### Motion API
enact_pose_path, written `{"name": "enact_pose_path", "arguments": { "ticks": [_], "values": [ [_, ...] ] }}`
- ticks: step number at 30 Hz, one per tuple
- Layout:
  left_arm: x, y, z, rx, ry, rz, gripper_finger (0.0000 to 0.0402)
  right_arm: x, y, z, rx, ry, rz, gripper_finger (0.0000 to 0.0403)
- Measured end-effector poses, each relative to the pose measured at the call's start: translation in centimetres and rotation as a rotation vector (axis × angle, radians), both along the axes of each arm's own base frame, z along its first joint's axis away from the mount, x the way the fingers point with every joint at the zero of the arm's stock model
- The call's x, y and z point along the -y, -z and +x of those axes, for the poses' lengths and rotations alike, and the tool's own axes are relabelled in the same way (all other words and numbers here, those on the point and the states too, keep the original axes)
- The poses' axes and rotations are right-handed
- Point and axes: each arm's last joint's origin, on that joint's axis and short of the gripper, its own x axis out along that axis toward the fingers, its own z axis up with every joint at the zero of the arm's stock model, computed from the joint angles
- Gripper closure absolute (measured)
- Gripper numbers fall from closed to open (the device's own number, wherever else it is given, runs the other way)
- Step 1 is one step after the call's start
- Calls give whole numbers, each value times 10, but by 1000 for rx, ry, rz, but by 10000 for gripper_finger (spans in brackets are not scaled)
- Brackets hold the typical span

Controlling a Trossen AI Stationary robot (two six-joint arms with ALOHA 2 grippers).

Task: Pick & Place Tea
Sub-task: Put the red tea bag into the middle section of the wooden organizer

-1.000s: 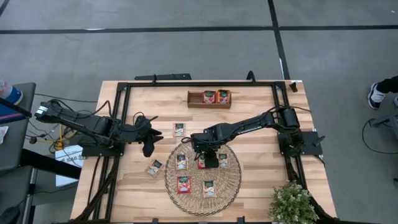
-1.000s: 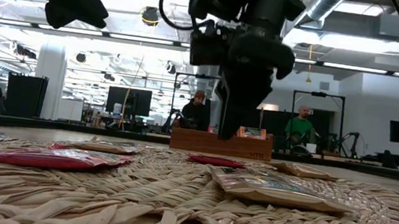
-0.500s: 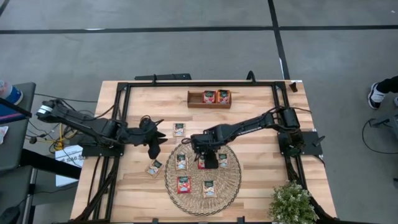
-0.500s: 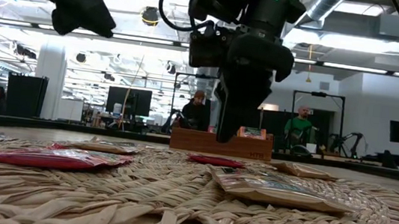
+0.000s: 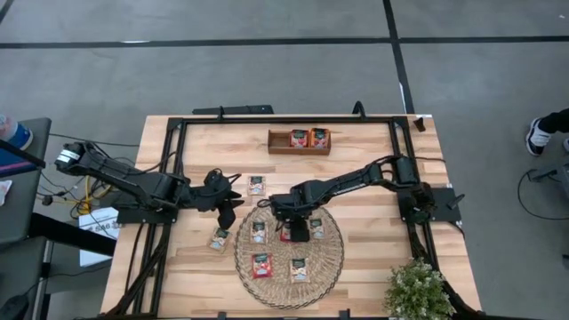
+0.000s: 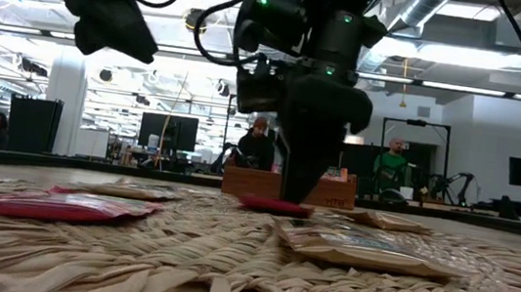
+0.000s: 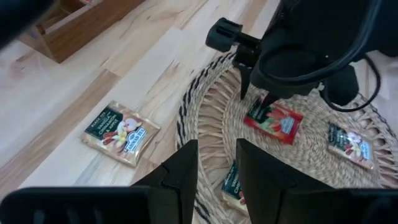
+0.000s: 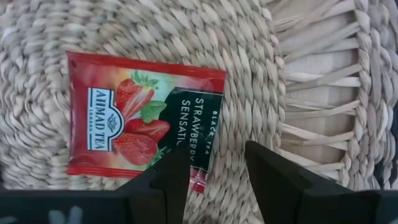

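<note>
A red tea sachet point(image 8: 140, 124) lies flat near the middle of the round woven mat point(image 5: 281, 289). My right gripper point(image 8: 214, 171) stands open over it, pointing down, low above the sachet's edge nearest its arm. Other sachets lie on the mat point(image 5: 263, 264) point(image 5: 299, 269), and two cream ones lie on the bare table point(image 5: 256, 185) point(image 5: 220, 238). Two red sachets stand in the wooden tray point(image 5: 277, 142) at the far edge. My left gripper point(image 7: 217, 174) hovers open above the table by the mat's left rim, holding nothing. My right gripper comes from above with one finger point(image 8: 171, 177) over the red sachet's corner point(image 8: 198, 175) and the other finger point(image 8: 267, 177) over the bare mat. The fingers hide the spot, so I cannot tell whether they touch the sachet. The sachet lies flat on the mat.
A black frame runs along the table's far, left and right sides point(image 5: 284, 119). A potted plant point(image 5: 416, 292) stands at the near right corner. People sit at desks in the room beyond the table point(image 6: 258, 146). Bare wood lies between the mat and the tray.
My right gripper has sunk straight down onto the red sachet on the mat, its fingers still apart. My left gripper has moved toward the table's right, nearer the mat's left rim, and a little lower. The sachets on the mat have shifted slightly left with the mat.
</note>
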Motion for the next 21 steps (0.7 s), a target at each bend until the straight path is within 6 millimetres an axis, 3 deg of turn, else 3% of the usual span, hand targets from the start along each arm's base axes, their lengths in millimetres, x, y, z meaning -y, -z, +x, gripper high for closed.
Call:
{"name": "enact_pose_path", "arguments": {
  "ticks": [7,21],
  "values": [
    [0,0,0,-1,-1,2,301,-1,-1,4,20,25,0,264],
    [0,0,0,-1,-2,9,301,0,1,3,6,29,-9,356]
  ]
}}
